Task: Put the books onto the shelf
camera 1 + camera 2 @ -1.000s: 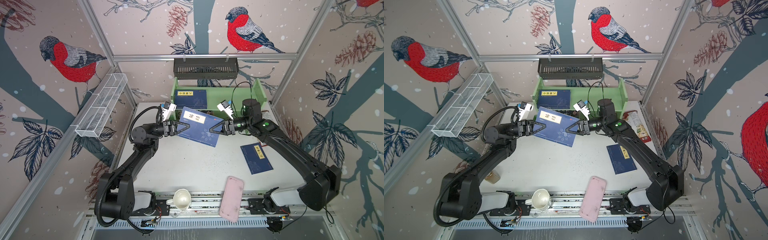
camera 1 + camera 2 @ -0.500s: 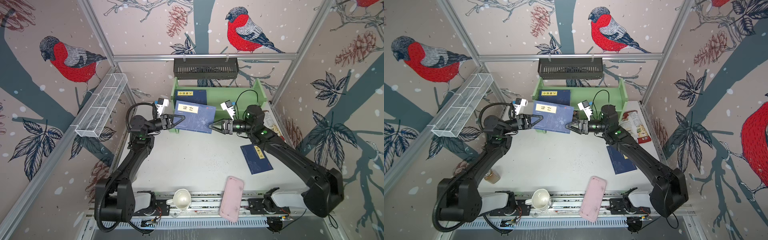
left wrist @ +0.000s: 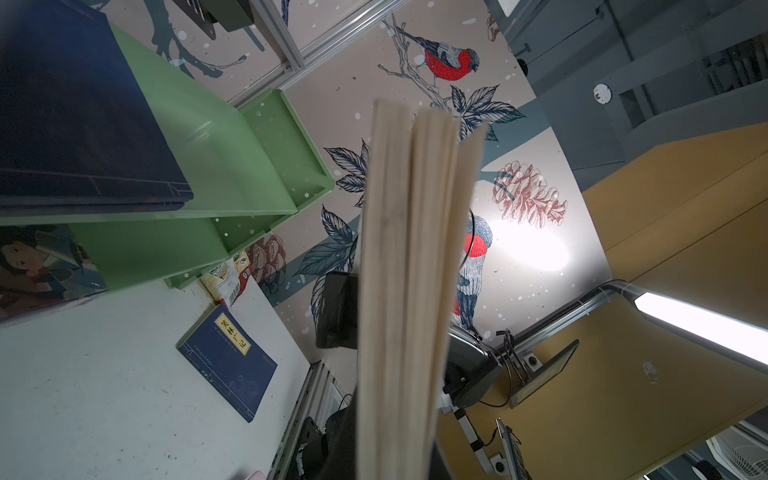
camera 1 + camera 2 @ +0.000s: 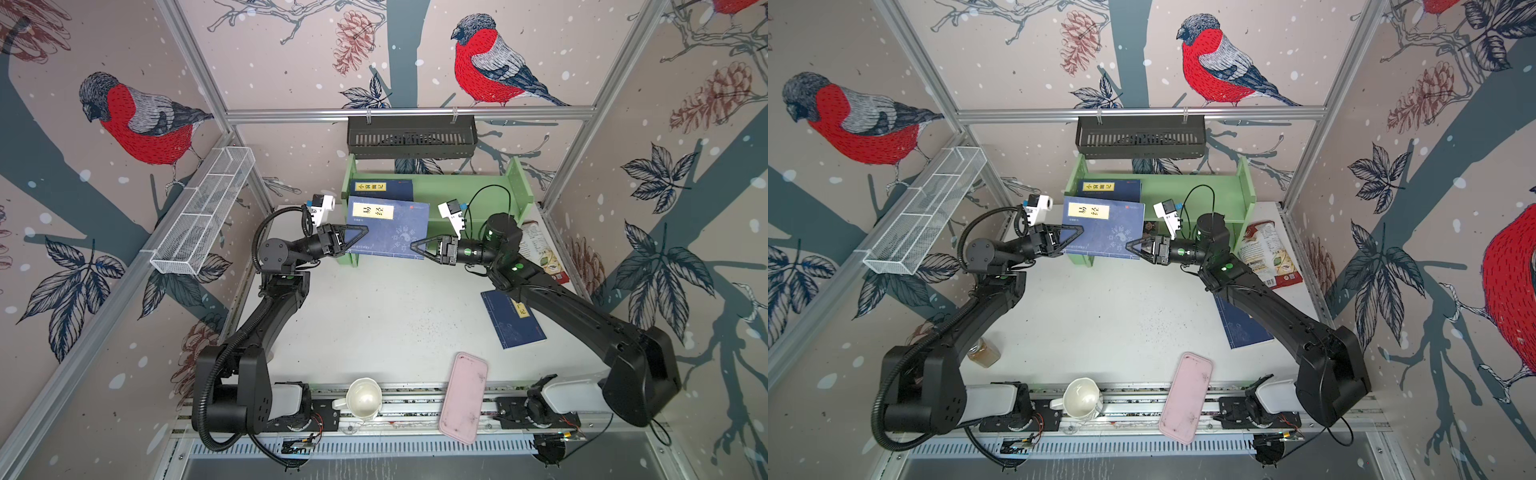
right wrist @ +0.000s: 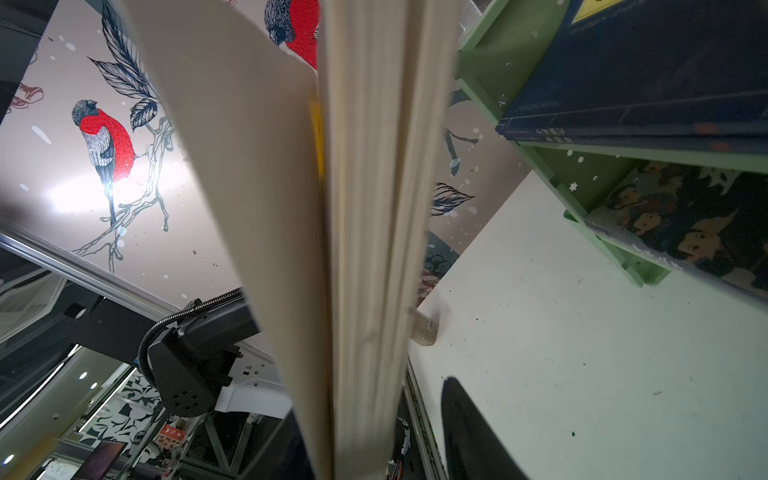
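Thin blue book (image 4: 388, 226) looks light and floppy, so I go for its side edges: left gripper (image 4: 361, 232) clamped on one, right gripper (image 4: 415, 247) loose around the other, right in front of the shelf (image 4: 469, 195), which has another blue book (image 4: 380, 187) up top and the cartoon book (image 5: 681, 216) below.

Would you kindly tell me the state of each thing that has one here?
Held book: in the air, tilted, at the shelf's front.
Left gripper: shut on the held book's edge.
Right gripper: open, astride its other edge.
Top-tier book: lying flat.
Cartoon book: on the lower tier.
Table book: flat, not yet shelved.
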Action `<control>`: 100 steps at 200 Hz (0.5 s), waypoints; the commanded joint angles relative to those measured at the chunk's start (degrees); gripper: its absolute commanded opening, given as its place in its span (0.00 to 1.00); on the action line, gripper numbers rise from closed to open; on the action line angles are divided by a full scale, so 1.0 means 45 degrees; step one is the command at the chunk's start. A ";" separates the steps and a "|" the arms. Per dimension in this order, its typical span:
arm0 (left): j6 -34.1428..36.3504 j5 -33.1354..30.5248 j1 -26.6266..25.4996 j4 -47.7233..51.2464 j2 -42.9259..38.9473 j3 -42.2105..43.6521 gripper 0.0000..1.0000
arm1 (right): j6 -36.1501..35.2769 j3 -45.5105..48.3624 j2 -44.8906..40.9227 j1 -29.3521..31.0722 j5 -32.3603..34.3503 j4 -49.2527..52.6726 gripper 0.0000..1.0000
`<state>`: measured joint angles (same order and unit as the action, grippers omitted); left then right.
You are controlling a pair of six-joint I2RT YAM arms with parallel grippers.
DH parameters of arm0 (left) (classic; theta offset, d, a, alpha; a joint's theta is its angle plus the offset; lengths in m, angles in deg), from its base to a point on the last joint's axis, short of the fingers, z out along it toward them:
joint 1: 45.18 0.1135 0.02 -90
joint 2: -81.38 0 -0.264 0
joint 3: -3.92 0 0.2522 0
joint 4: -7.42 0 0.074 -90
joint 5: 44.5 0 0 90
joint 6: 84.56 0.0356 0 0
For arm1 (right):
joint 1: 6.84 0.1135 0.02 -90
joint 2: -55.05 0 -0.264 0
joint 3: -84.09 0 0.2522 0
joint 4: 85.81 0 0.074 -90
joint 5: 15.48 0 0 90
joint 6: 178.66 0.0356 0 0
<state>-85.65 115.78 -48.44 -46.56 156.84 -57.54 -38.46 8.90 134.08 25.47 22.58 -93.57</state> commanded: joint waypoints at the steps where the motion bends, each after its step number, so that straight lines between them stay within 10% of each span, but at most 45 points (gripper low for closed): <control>1: 0.0105 -0.0311 0.0013 -0.0486 -0.0220 0.0121 0.00 | 0.0413 -0.0231 0.0178 0.0123 0.0195 -0.1059 0.40; 55: 0.1065 -0.0523 0.0020 0.0850 -0.0514 0.0230 0.00 | 0.0667 -0.0657 0.0588 0.0260 0.0173 -0.1317 0.05; 100: 0.2070 -0.0730 0.0426 0.2133 -0.0709 0.0250 0.38 | 0.0107 -0.1592 0.0681 -0.0055 0.0025 -0.0157 0.02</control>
<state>-80.05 112.85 -47.77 -39.50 154.37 -56.36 -36.21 4.29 137.09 26.24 22.45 -95.19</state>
